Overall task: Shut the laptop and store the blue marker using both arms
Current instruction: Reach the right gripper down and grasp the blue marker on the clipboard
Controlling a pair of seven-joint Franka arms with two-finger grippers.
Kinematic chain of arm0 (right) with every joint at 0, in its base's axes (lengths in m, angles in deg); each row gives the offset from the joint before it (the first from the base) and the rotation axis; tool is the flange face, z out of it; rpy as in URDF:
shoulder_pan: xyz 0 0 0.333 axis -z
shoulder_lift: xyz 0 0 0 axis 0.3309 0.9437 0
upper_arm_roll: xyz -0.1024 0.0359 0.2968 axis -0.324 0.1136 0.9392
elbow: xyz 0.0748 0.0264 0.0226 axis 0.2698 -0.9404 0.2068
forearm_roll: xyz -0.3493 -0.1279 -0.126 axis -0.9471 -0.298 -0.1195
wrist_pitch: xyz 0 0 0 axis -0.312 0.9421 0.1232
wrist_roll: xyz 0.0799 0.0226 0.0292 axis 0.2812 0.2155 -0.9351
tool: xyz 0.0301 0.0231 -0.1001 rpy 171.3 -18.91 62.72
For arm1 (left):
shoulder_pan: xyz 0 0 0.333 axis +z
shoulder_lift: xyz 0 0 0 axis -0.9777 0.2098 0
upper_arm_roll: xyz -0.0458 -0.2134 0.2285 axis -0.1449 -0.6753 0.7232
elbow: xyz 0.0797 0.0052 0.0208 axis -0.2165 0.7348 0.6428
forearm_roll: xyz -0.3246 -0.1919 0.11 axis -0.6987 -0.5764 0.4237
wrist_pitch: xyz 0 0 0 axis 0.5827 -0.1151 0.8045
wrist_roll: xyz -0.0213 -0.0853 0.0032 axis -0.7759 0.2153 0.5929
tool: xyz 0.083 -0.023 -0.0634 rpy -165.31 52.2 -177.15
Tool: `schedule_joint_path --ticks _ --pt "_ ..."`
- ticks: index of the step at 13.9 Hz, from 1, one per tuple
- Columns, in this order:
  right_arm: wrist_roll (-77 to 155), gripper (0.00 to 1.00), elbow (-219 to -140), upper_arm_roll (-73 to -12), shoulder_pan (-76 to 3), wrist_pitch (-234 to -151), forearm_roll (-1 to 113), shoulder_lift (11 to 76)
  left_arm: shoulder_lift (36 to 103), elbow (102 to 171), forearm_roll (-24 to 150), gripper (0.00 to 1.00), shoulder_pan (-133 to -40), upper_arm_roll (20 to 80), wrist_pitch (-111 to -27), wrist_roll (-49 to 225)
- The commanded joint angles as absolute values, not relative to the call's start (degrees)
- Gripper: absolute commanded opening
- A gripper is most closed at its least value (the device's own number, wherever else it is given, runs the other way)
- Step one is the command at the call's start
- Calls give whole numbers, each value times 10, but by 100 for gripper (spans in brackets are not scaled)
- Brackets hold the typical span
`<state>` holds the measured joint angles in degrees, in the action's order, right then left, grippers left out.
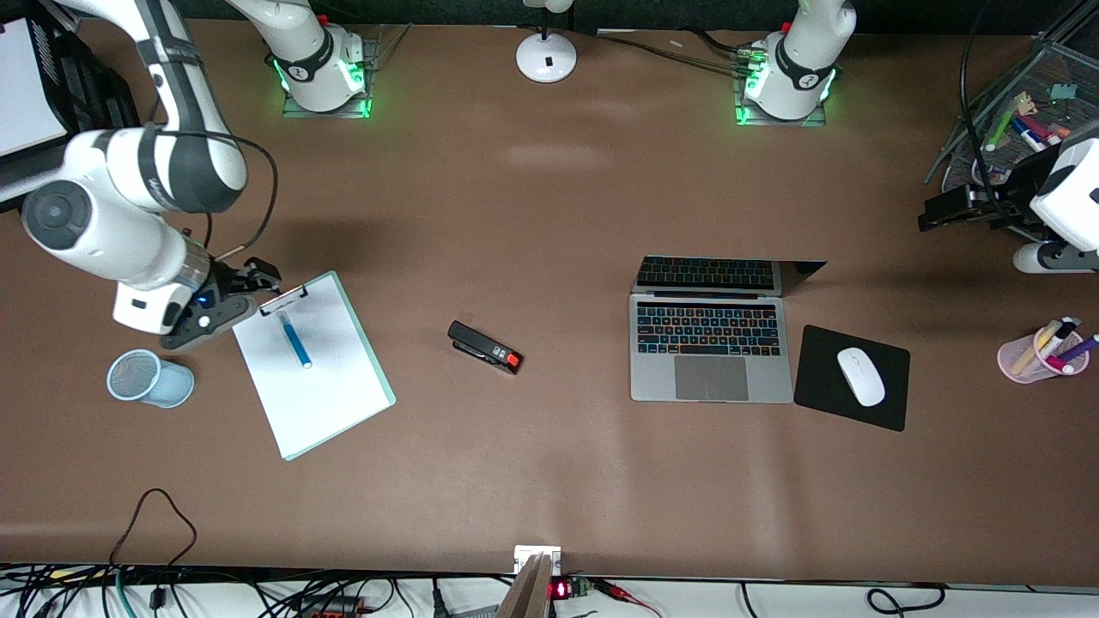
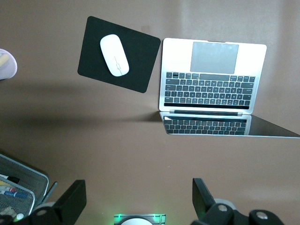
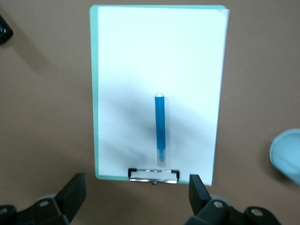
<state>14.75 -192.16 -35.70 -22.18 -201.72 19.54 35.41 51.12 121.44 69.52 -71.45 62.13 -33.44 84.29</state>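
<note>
The laptop (image 1: pixel 711 350) stands open on the table toward the left arm's end, keys lit; it also shows in the left wrist view (image 2: pixel 209 77). The blue marker (image 1: pixel 294 340) lies on the white paper of a green clipboard (image 1: pixel 318 386), and shows in the right wrist view (image 3: pixel 160 126). My right gripper (image 1: pixel 251 279) is open and empty, up over the table just off the clipboard's clip end (image 3: pixel 136 193). My left gripper (image 1: pixel 938 212) (image 2: pixel 138 201) is open and empty, up in the air beside the mesh basket, apart from the laptop.
A black stapler (image 1: pixel 485 347) lies between clipboard and laptop. A white mouse (image 1: pixel 860 376) sits on a black mouse pad (image 1: pixel 889 408) beside the laptop. A blue mesh cup (image 1: pixel 150 378) lies beside the clipboard. A pink pen cup (image 1: pixel 1041 354) and mesh basket (image 1: pixel 1022 120) stand at the left arm's end.
</note>
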Motion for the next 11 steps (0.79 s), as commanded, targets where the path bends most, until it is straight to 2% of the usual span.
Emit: schedule_joint_path --ticks 1,3,4,6,7,8,9,10,11 --pt "111 83 -1924 -357 -230 -2057 192 385 516 1195 701 100 -716 615 -327 849" --pt "96 73 -1924 -357 -233 -2083 192 407 516 1193 698 99 -722 606 -330 867" --pt "94 69 -1924 -357 -232 -2098 193 420 516 1182 701 88 -731 593 -327 848" --pt "93 66 -1920 -357 -231 -2129 193 443 517 1174 703 45 -736 592 -328 848" --pt "93 61 -1918 -357 -230 -2140 192 456 517 1174 703 27 -737 590 -328 848" --pt "93 60 -1916 -357 -231 -2151 192 464 517 1174 703 15 -738 589 -328 848" --pt "92 56 -1912 -357 -231 -2160 192 468 518 1176 703 13 -738 588 -327 848" --pt "92 51 -1909 -357 -231 -2164 192 476 522 1182 703 3 -743 584 -316 843" --pt "92 48 -1899 -357 -231 -2166 192 488 526 1192 702 0 -754 574 -294 849"
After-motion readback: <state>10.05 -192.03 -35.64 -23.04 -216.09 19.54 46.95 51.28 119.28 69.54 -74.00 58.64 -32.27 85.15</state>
